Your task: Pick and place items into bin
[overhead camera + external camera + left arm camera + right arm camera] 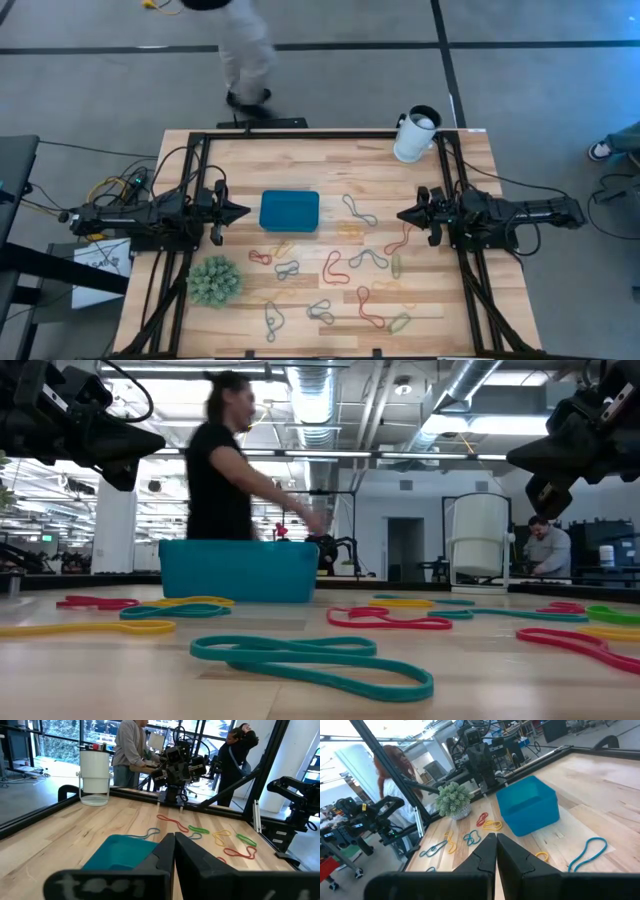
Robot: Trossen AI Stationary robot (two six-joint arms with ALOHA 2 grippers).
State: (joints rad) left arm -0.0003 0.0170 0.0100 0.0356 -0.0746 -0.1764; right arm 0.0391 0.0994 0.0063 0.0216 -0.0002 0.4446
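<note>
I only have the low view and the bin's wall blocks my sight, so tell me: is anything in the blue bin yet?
Observer: From above, the bin looks bare inside; the bands all lie outside it.
Operator: Where are the grippers relative to it?
Observer: The left gripper is shut, level with the bin on its left side, with a small gap between them. The right gripper is shut, farther off on the opposite side.
Operator: Anything on the table I can't see?
Observer: A potted green plant sits near the table's left edge, on the left arm's side.
</note>
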